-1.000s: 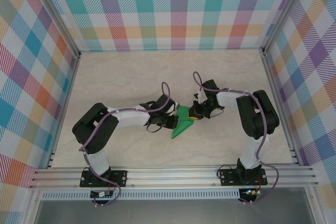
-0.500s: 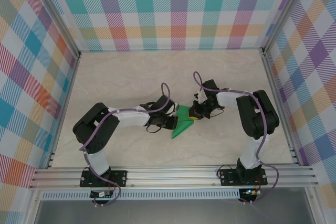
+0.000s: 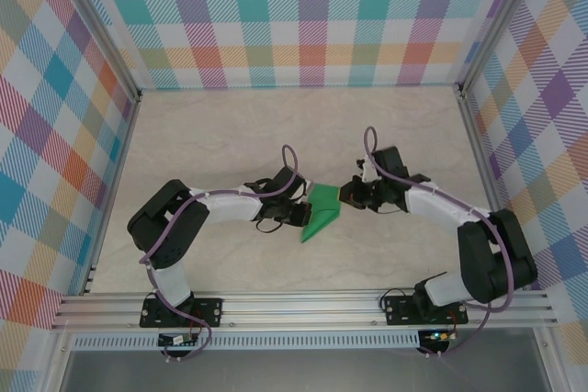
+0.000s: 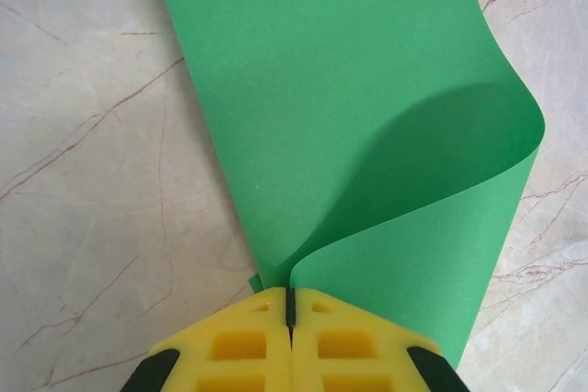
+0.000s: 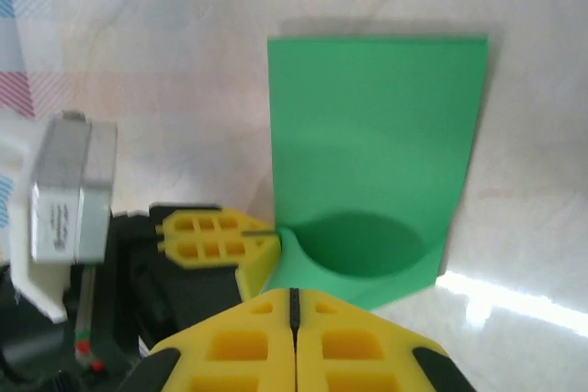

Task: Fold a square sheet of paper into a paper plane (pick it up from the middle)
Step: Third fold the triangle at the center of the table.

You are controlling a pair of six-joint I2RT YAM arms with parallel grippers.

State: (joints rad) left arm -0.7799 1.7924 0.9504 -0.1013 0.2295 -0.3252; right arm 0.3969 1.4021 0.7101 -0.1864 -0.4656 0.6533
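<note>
- Currently the one bit of writing I can find is a small label (image 5: 57,214) on the grey block (image 5: 66,192) at the left of the right wrist view. Its print is too small and blurred for me to read.
- On the left wrist camera, the left tool (image 4: 289,298) has its yellow fingers (image 4: 241,348) pressed together, with only a thin dark seam between them. They are clamped on the near edge of the square sheet of paper (image 4: 349,117).
- From that pinch the green sheet runs away across the worktop (image 3: 211,144). Its right part is bowed up and over into a soft curl that throws a shadow on the flat part beneath.
- I see no hard crease along the curl from either wrist camera; the bend looks rounded.
- On the right wrist camera, the right tool (image 5: 294,298) is also closed, finger against finger. The sheet lies below its tips, so I read it as holding nothing.
- In that same view the left tool's yellow fingers sit just to the left of mine, and they alone pinch the paper at its near corner. The far half of the sheet lies flat, with a straight far edge.
- From the overhead camera the paper sits near the middle of the pale marbled worktop, between the two tools. The left arm reaches in from the left and the right arm from the right.
- Plaid walls (image 3: 312,16) surround the worktop on three sides.
</note>
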